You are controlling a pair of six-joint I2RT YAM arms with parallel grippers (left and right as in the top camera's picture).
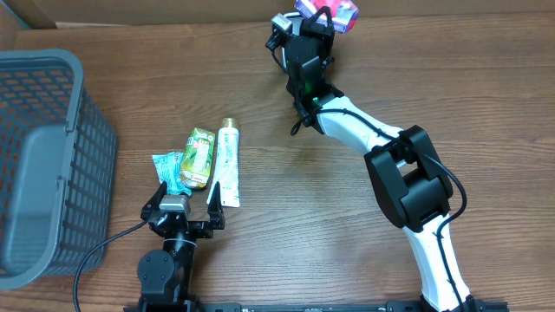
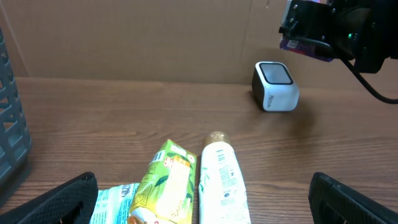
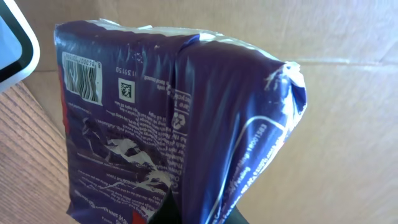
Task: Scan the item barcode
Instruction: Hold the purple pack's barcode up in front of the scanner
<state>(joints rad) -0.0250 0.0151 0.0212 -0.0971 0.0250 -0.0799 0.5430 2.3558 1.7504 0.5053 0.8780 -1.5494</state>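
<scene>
1. Our right gripper (image 1: 316, 26) sits at about one o'clock over the brown wooden table (image 1: 286, 234). Its fingers are pressed tight on the lower edge of a glossy purple plastic packet (image 3: 174, 124), the item to be scanned (the wrist view shows only a dark sliver of finger at the bottom).
2. The packet is held clear of the table. Its black-and-white barcode (image 3: 82, 78) sits at eleven o'clock on the printed face in the right wrist view. We judge that the low pinch is chosen so that no finger covers the code.
3. The small white box-shaped scanner (image 2: 275, 87) stands on the table with its dark window facing up. In the left wrist view the packet hangs just above it, towards two o'clock.
4. We take the step in hand to be presenting the code to the window. The code seems to face the wrist camera more than the window, so a turn may be needed. We cannot tell whether it has been read.
5. Our left gripper (image 1: 186, 198) waits at seven o'clock with its fingers (image 2: 62, 199) spread wide and holding nothing.
6. Just ahead of it lie a green foil pouch (image 1: 199, 158), a white tube with a gold cap (image 1: 229, 165) and a teal wrapper (image 1: 167, 169).
7. A grey plastic mesh basket (image 1: 52, 87) stands at nine o'clock, presumably for scanned goods.
</scene>
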